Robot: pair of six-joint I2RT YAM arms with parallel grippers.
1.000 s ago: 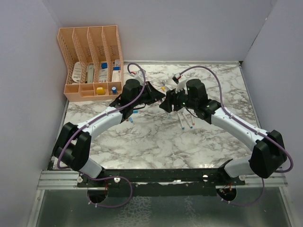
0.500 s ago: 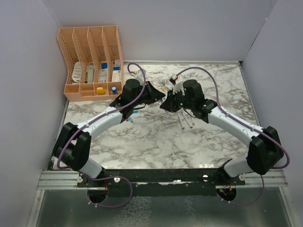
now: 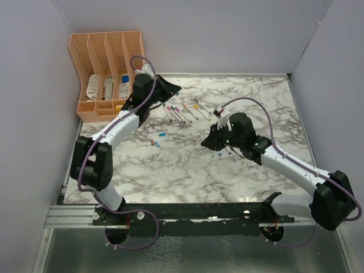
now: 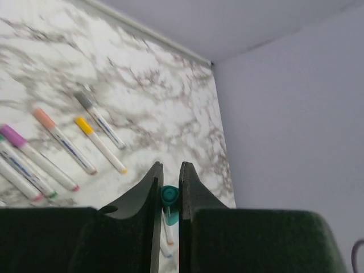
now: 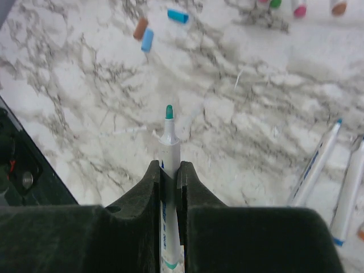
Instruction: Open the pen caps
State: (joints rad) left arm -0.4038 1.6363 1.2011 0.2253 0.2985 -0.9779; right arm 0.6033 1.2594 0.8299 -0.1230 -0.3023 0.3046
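Marble tabletop: L claw clenched on cap, R claw grasping pen; thin pinch, cap may pop out.

Top camera looks down; close wrist cameras share the table.

White arm links, black joints, purple cables — dark, wedge-shaped fingers.

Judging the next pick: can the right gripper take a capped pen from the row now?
Probably not yet: the right gripper is shut on a green-tipped pen, though nothing covers the capped pens.
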